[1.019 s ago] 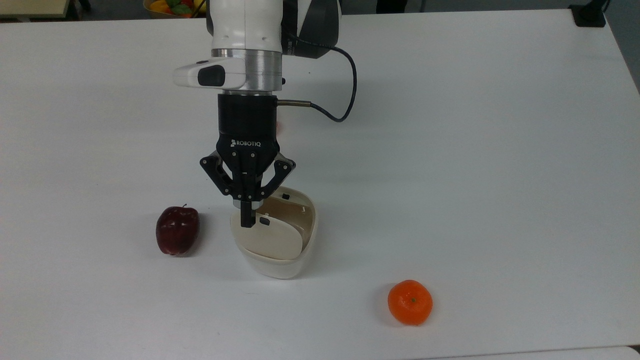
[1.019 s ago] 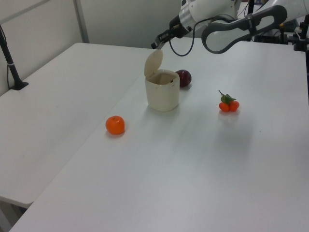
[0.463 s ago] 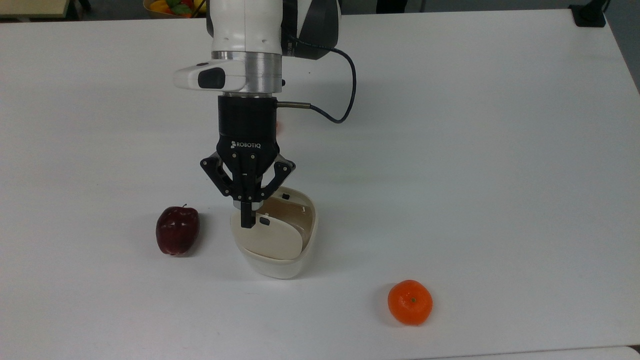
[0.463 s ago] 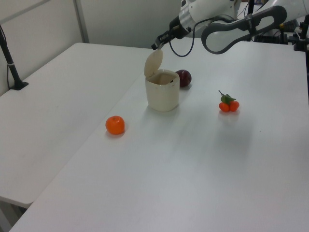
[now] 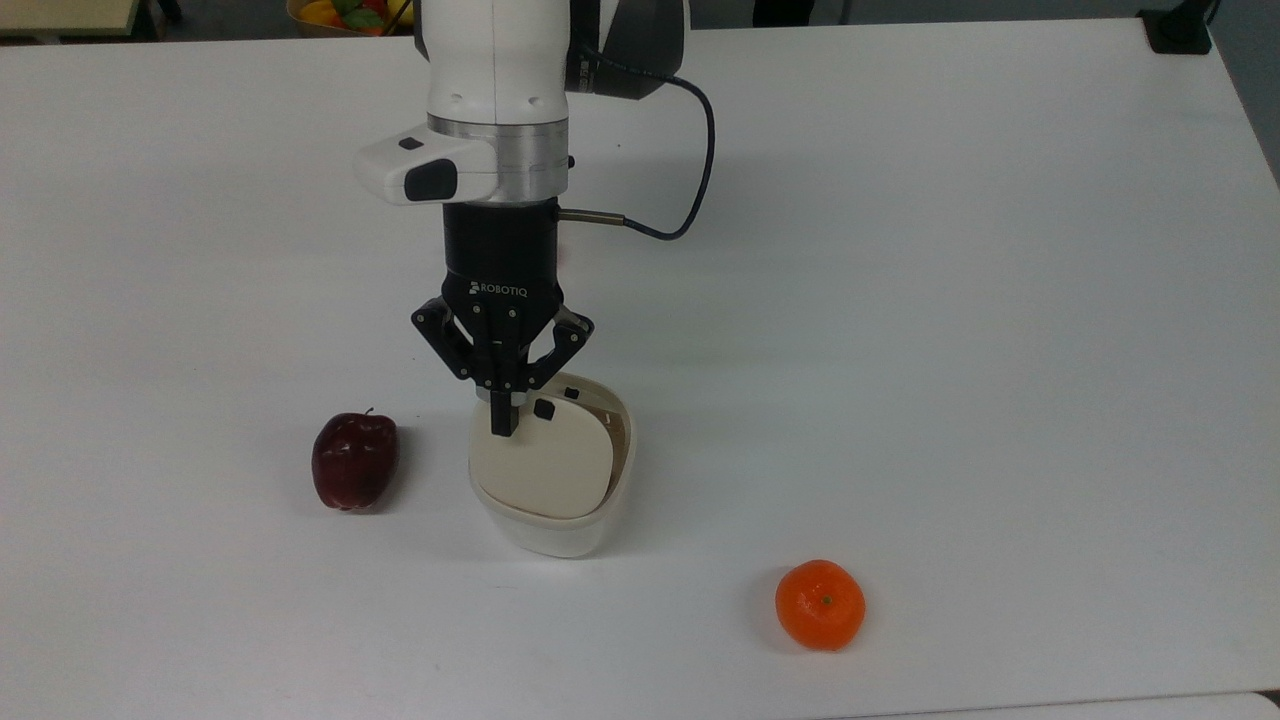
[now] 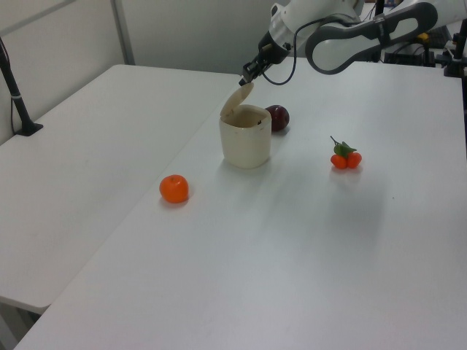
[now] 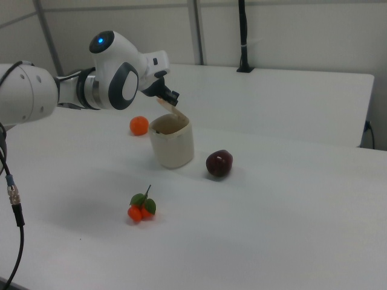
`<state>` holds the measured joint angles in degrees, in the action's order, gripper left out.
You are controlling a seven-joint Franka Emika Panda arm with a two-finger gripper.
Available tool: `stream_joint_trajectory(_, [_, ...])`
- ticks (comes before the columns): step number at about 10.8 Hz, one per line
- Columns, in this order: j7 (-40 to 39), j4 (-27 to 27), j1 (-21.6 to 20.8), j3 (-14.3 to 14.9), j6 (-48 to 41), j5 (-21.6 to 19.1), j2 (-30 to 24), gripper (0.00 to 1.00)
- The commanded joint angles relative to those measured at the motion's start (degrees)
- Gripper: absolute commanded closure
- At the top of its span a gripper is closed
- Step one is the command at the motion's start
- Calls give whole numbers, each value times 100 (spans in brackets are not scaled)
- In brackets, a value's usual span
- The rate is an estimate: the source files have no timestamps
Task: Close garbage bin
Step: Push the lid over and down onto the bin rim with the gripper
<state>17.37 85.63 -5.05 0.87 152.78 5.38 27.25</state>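
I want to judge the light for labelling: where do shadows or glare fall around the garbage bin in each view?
Top view: faint soft shadows beside the garbage bin and apple. Left view: the table shows a mild sheen, no hard glare. Right view: soft, even light, weak shadows.

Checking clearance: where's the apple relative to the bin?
Top view: the red apple sits on the table at the garbage bin's left, apart from it; the gripper is over the lid.

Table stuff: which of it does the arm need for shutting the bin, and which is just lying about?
Needed:
bin
its lid, half down
gripper, touching the lid

Lying about:
apple
orange
small fruit sprig
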Motion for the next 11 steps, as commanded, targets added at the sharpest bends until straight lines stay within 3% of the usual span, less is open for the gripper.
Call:
stream_joint_trajectory(1, [-22,112,-75,-25,-870,59,-229,100])
stream_joint_trajectory(4, [-216,103,-127,-51,-1381,68,-229,100])
stream_joint_trajectory(11, [-216,147,-242,-43,-1382,68,-62,100])
